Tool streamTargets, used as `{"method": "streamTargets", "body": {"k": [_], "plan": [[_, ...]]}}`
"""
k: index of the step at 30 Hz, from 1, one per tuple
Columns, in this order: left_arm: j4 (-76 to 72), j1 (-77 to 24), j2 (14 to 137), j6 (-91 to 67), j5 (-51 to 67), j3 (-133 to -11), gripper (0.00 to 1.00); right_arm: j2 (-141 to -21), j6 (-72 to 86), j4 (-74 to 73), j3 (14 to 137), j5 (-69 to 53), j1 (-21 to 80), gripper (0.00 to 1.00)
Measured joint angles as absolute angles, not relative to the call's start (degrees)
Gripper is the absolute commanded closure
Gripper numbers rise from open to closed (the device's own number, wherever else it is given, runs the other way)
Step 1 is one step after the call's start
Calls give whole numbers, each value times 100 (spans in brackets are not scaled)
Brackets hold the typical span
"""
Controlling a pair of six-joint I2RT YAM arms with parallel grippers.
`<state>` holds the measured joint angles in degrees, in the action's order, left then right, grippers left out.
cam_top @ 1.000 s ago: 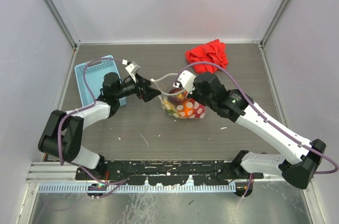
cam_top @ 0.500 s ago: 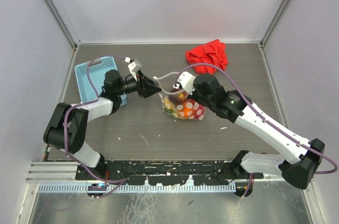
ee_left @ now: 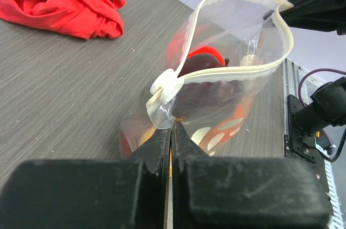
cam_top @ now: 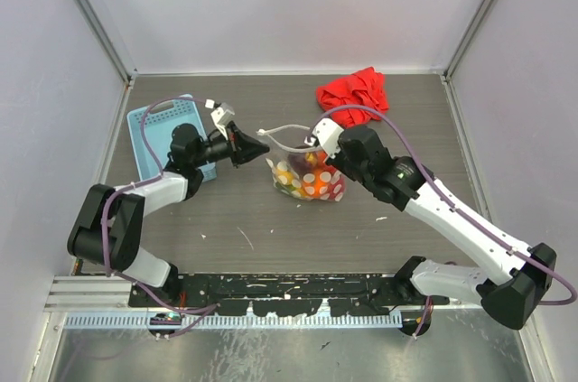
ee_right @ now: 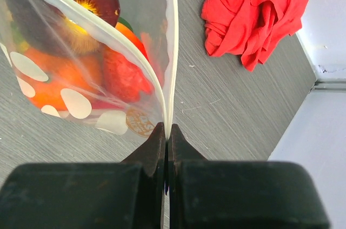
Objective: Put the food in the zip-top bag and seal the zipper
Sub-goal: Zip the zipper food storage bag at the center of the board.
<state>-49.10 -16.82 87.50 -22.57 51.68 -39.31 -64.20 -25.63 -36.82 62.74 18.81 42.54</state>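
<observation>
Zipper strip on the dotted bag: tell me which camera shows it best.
Left wrist: the zipper shows as a whole open loop, both white strips apart. The right wrist sees the zipper nearly edge-on; the top view shows it only as a thin small loop atop the zip-top bag.

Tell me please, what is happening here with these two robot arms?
The two arms hold a clear plastic zip-top bag with white dots between them. The left gripper is shut on one corner of its mouth, the right gripper on the opposite end. Small round toy fruits are inside. The pale press-seal zipper gapes open, not yet sealed. A crumpled red cloth and a light blue plastic basket lie apart.
</observation>
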Motion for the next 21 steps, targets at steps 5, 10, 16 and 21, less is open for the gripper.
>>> {"method": "streamTargets", "body": {"k": [5,10,16,21], "plan": [[-4877,-1682,8451,-2187,4991,-3704,100,-6403,-2370,-3616,6189,1857,4139,74],[-4838,-1680,8248,-2182,4856,-3573,100,-6493,-2171,-3854,6530,1531,4121,43],[-4692,-1680,8101,-2161,4775,-3573,100,-6947,-1944,-3983,7773,574,4115,9],[-4532,-1680,7975,-2110,4751,-3573,100,-7529,-1929,-3942,8543,-191,4158,0]]}}
